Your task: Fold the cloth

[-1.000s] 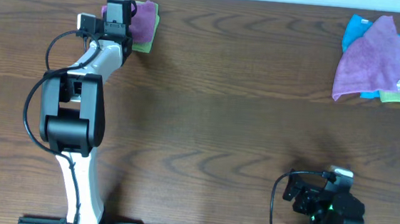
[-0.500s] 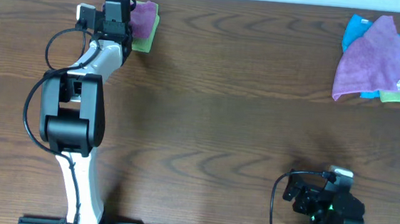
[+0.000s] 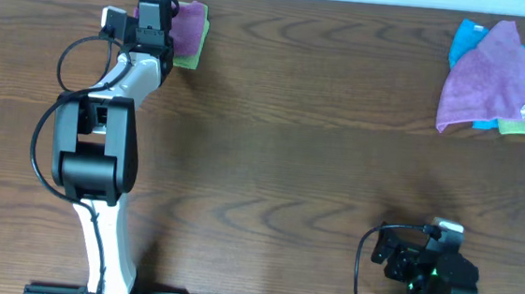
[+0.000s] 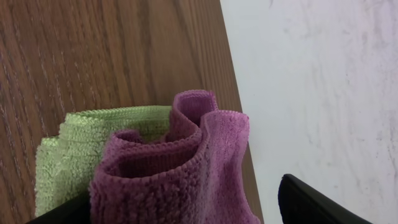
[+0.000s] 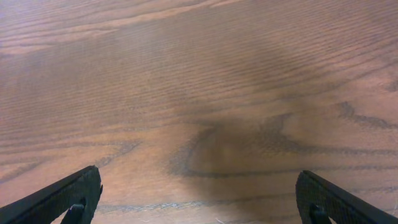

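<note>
A purple cloth (image 3: 193, 24) lies bunched on a folded green cloth (image 3: 188, 61) at the table's far left edge. My left gripper (image 3: 154, 16) is over them. In the left wrist view its fingers (image 4: 180, 214) stand wide apart on either side of the purple cloth (image 4: 180, 168), whose folds rise between them; the right finger is clear of the cloth. The green cloth (image 4: 81, 143) lies flat beneath. My right gripper (image 3: 418, 253) rests at the near right, open and empty over bare wood (image 5: 199, 205).
A loose pile of cloths sits at the far right: a purple one (image 3: 484, 75) over a blue one (image 3: 468, 36) and a green one (image 3: 522, 125). The table's far edge (image 4: 239, 112) runs right beside the left stack, with white floor past it.
My left gripper has shifted slightly toward the far edge over the purple cloth. The right arm has not moved.
</note>
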